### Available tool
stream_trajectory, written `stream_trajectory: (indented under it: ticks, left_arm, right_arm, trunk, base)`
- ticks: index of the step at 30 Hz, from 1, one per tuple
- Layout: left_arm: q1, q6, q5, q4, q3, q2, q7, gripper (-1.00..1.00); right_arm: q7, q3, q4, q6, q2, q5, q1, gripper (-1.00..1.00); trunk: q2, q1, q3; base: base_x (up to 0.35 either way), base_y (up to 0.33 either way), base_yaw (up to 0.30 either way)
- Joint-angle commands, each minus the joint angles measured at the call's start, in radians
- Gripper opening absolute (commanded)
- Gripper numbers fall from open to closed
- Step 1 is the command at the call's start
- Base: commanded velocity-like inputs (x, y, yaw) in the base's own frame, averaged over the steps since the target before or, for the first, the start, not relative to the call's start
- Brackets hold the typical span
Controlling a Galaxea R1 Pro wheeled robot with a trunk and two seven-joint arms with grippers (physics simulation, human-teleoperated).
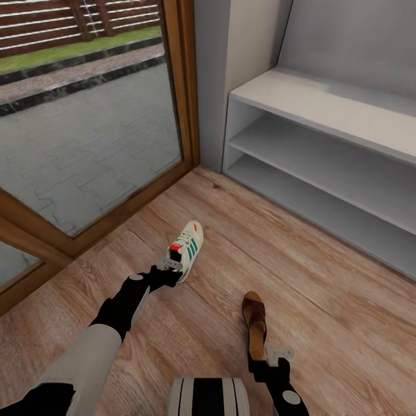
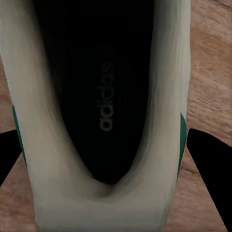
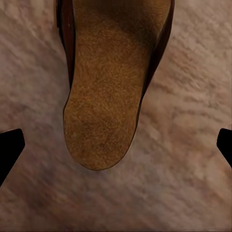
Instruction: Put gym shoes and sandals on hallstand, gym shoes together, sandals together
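Note:
One cream-white gym shoe (image 1: 189, 242) with green stripes lies on the wood corridor floor (image 1: 323, 300), toe pointing away from me. My left gripper (image 1: 171, 263) is at its heel. In the left wrist view the heel and dark insole (image 2: 104, 96) sit between the fingers (image 2: 209, 164), which press on both sides. A brown sandal (image 1: 255, 325) lies to the right, nearer me. My right gripper (image 1: 278, 353) hovers open at its heel; the heel end of the tan insole (image 3: 106, 96) lies between the spread fingertips (image 3: 9, 147). The white hallstand (image 1: 323, 110) stands at the right.
A wood-framed glass door (image 1: 185, 81) at the left looks onto a paved yard. A grey wall corner (image 1: 211, 86) stands between the door and the rack. My own base (image 1: 208, 397) shows at the bottom of the head view.

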Motion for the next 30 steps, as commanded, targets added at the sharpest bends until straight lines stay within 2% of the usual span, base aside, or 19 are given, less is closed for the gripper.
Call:
stream_trajectory:
  ticks: [1,7,9,30]
  left_arm:
    - [0.000,0.004,-0.006,-0.002,0.001,0.000,-0.005,-1.00]
    - [0.000,0.003,-0.007,-0.002,0.001,0.000,-0.005,-1.00]
    - [0.000,0.002,-0.007,-0.001,0.001,0.000,-0.005,-1.00]
    - [0.000,0.002,-0.007,0.000,0.000,0.000,-0.006,-1.00]
  right_arm:
    - [-0.006,0.002,0.000,0.001,0.000,0.007,0.000,1.00]
    - [-0.006,0.002,0.000,0.001,0.000,0.007,0.000,1.00]
    - [-0.006,0.002,0.000,0.001,0.000,0.007,0.000,1.00]
    - [-0.007,0.002,-0.003,0.001,0.000,0.007,0.000,1.00]
  trunk:
    - [-0.001,0.000,-0.006]
    - [-0.002,0.003,-0.039]
    - [-0.002,0.003,-0.042]
    - [-0.002,0.003,-0.049]
  base:
    - [0.000,0.000,0.000]
    - [0.000,0.000,0.000]
    - [0.000,0.000,0.000]
    - [0.031,0.000,0.000]
